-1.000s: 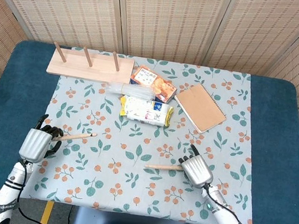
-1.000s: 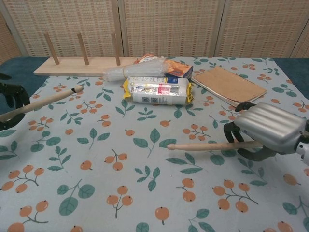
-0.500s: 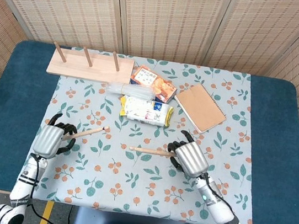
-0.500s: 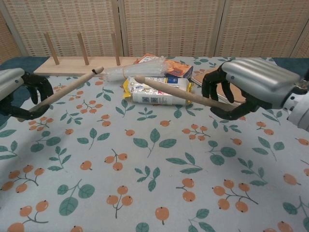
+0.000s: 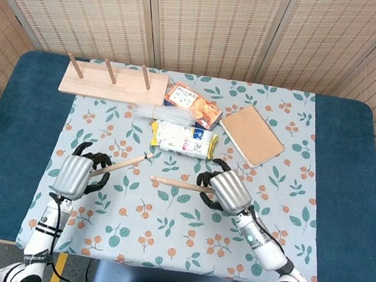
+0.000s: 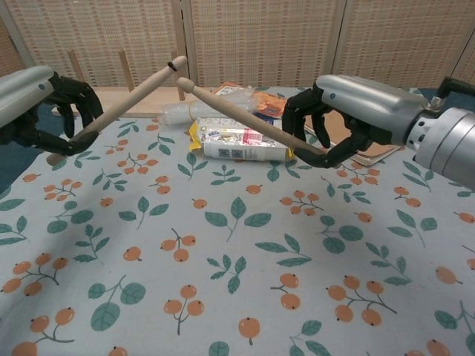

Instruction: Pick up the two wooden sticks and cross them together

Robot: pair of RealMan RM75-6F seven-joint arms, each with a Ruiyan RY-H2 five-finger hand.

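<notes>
Two wooden sticks are up off the floral tablecloth point(image 5: 162, 228), one in each hand. On the left, the left hand point(image 5: 74, 175) wraps its dark fingers point(image 6: 74, 104) around the lower end of the left stick point(image 6: 126, 100), which slants up and to the right, its tip raised high in the chest view. Across the gap, the right stick point(image 6: 245, 122) slants up toward the left from the right hand point(image 6: 349, 119), whose fingers curl closed around its near end. The two tips come close together near the top of the chest view, just beside one another; from the head view they sit near each other but apart, so whether they touch cannot be told. Behind them on the cloth lie a silver-and-yellow snack packet point(image 5: 183, 140), a clear plastic bag point(image 5: 164, 114) and an orange box point(image 5: 193, 104). Far left at the back rests a wooden peg board point(image 5: 112, 83) with upright pegs, and to the right a brown spiral notebook point(image 5: 252, 135) lies flat.
</notes>
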